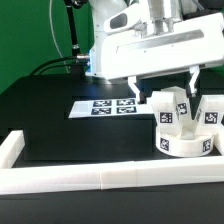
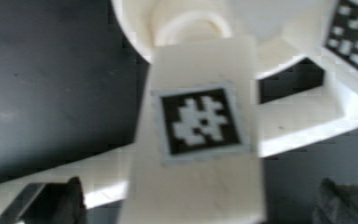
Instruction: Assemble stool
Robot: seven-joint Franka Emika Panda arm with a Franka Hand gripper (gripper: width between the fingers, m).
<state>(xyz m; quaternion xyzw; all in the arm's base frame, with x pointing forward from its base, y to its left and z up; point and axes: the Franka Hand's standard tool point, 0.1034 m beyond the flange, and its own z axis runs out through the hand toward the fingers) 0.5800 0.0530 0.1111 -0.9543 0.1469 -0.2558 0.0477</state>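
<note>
The round white stool seat [image 1: 184,145] lies at the exterior view's right with tags on its rim. Three white tagged legs stand on it: one nearest the gripper [image 1: 166,110], one behind [image 1: 184,101], one to the right [image 1: 210,112]. My gripper [image 1: 163,86] hangs just above the seat, its fingers [image 1: 133,88] spread wide on either side of the legs. In the wrist view the tagged leg [image 2: 197,120] runs up the middle between my dark fingertips [image 2: 43,200], with a gap on each side. My gripper [image 2: 194,208] is open. Part of the seat [image 2: 318,125] shows behind the leg.
The marker board [image 1: 108,106] lies on the black table left of the seat. A long white border rail [image 1: 90,178] runs along the front edge and turns up the left side [image 1: 10,150]. The seat sits close to the rail.
</note>
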